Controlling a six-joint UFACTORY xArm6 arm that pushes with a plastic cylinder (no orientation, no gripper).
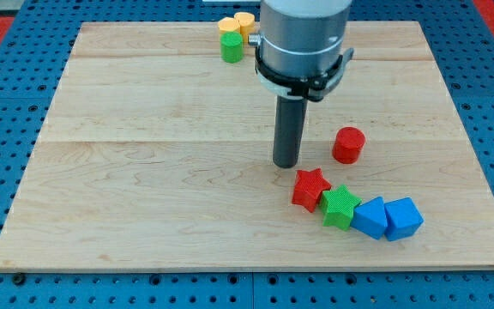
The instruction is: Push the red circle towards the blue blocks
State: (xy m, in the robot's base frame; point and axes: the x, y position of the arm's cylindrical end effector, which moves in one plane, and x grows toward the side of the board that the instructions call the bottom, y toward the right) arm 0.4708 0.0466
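The red circle [348,144] stands on the wooden board right of centre. Two blue blocks [388,218] sit side by side near the view's bottom right, below the red circle. My tip [286,163] rests on the board left of the red circle, apart from it, and just above the red star [310,188]. A green star [340,206] lies between the red star and the blue blocks, touching both.
At the view's top, a green cylinder [231,46] stands with two yellow blocks [237,24] behind it. The wooden board [144,172] lies on a blue pegboard surface. The arm's grey body [303,39] hangs over the top centre.
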